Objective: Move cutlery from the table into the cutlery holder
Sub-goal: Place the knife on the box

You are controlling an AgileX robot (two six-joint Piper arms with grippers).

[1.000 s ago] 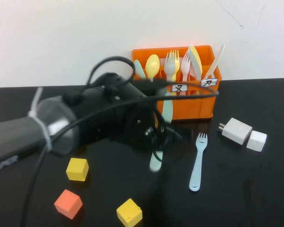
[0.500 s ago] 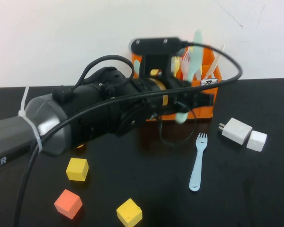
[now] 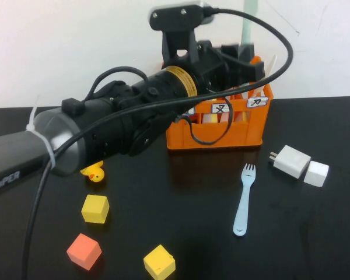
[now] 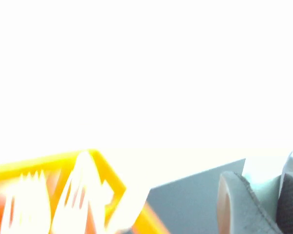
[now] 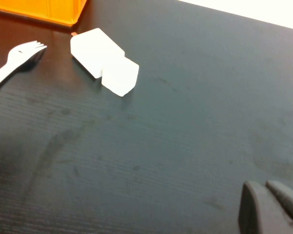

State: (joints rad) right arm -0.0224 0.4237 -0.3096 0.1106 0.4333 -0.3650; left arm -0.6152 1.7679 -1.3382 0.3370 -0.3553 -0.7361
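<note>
My left gripper is raised over the right end of the orange cutlery holder and is shut on the pale mint-green knife, which stands upright above the holder's rim. The left wrist view shows the knife between the fingers, with the holder and its forks below. The light blue fork lies on the black table in front of the holder, also visible as the fork in the right wrist view. My right gripper hovers shut over bare table, away from the fork.
A white charger block and a white cube sit right of the fork. A yellow duck, two yellow cubes and an orange cube lie at the front left. The holder has several utensils inside.
The left arm has lifted the knife off the table and swung it up and back, from in front of the holder to above its right end. The fork has not moved.
</note>
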